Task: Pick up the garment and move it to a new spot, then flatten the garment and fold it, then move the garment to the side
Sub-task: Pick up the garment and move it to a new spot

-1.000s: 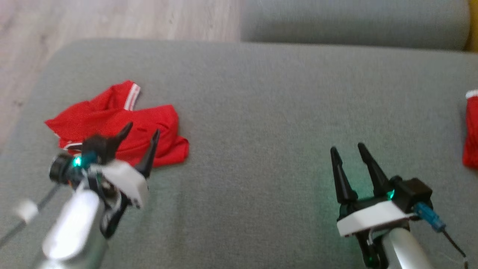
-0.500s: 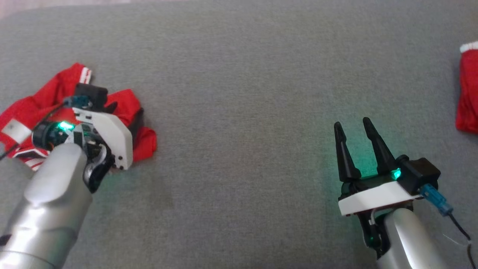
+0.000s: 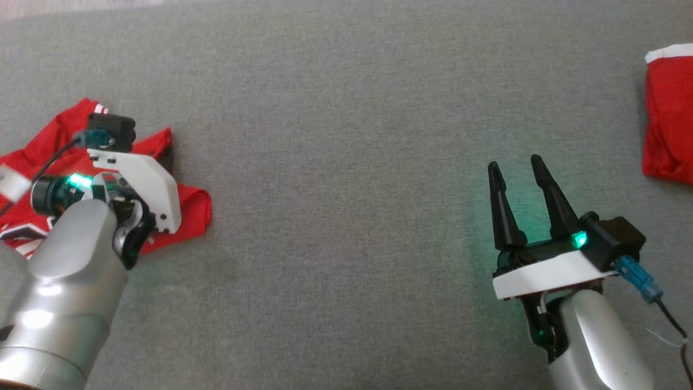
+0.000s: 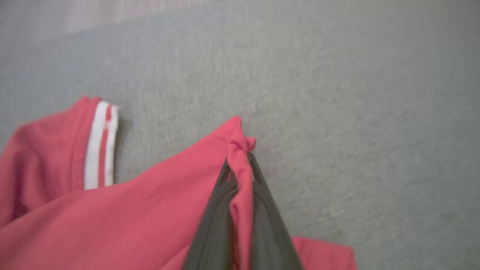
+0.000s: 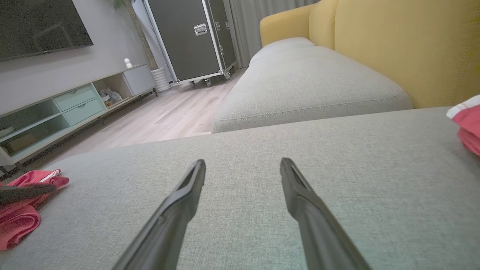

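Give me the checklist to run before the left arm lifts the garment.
1. Left gripper shut on the garment: ok, a fold is pinched between its fingers.
2. Grip takes one layer rather than a bunch: cannot tell.
3. Right gripper open and off the cloth: ok.
4. Bare cushion between the grippers for a new spot: ok.
5. Second red garment apart, at the far right: ok.
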You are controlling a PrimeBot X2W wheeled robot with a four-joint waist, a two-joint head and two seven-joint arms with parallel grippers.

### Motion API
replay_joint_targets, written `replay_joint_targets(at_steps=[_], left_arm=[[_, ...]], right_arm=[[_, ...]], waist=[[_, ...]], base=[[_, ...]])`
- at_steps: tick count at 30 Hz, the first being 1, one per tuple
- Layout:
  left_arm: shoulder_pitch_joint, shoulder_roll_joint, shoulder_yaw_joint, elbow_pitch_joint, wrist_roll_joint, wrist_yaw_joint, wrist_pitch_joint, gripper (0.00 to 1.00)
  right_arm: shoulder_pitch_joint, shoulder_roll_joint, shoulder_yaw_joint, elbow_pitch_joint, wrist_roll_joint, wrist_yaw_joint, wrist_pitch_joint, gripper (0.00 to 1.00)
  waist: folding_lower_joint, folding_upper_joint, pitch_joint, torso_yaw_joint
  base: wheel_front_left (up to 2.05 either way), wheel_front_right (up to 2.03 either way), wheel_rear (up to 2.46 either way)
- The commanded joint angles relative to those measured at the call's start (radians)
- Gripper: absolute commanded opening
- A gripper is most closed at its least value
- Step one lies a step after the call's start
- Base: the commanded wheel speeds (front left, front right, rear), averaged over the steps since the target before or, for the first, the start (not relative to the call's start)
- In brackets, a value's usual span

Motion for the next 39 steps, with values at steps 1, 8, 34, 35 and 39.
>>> replay_joint_targets(at_steps=[1, 8, 34, 35, 39], left_arm=[[-0.031, 0.032, 0.024, -0.041, 0.012, 0.002, -0.091, 0.00], [-0.089, 0.020, -0.010, -0.177, 0.055, 0.002, -0.434, 0.00], [-0.417, 0.070, -0.318, -0.356, 0.229, 0.002, -0.593, 0.00], [-0.432, 0.064, -0.325, -0.344, 0.238, 0.002, -0.595, 0.00], [-0.474, 0.042, -0.330, -0.264, 0.254, 0.007, -0.598, 0.72]], right_arm=[[-0.015, -0.002, 0.024, -0.030, 0.001, -0.001, -0.010, 1.00], [-0.017, -0.002, 0.029, -0.028, 0.009, -0.001, -0.010, 1.00], [-0.100, -0.002, 0.086, -0.079, 0.141, -0.001, -0.010, 1.00], [-0.104, -0.002, 0.091, -0.080, 0.143, -0.001, -0.010, 1.00], [-0.112, -0.002, 0.099, -0.084, 0.149, -0.001, -0.010, 1.00]], waist=[[0.0000, 0.0000, -0.013, -0.007], [0.0000, 0.0000, -0.045, -0.041], [0.0000, 0.0000, 0.091, -0.345], [0.0000, 0.0000, 0.094, -0.355], [0.0000, 0.0000, 0.102, -0.379]], base=[[0.00, 0.00, 0.00], [0.00, 0.00, 0.00], [0.00, 0.00, 0.00], [0.00, 0.00, 0.00], [0.00, 0.00, 0.00]])
